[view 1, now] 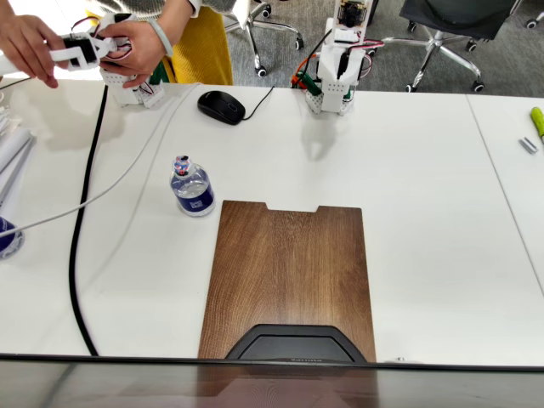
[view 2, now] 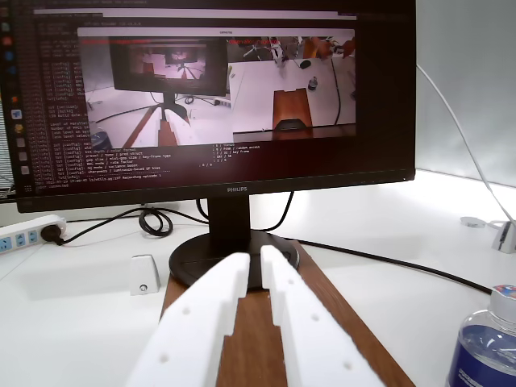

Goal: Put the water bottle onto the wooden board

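Here, gripper point(view 2: 256, 270) in wrist view: white fingers point(view 2: 205, 322) nearly together, slim gap between them, nothing held. Fingers hang short of board point(view 2: 355, 330), pointing along it toward monitor base point(view 2: 234, 262) resting on board's far end. Bottle point(view 2: 488, 347) low right in wrist view, on desk point(view 2: 387, 218) beside board, apart from gripper. Fixed view: arm point(view 1: 340, 64) folded at desk's far edge; bottle point(view 1: 192, 187) upright just off board's point(view 1: 289, 280) notched end, left corner, not on it. Mouse point(view 1: 221, 106) beyond bottle.
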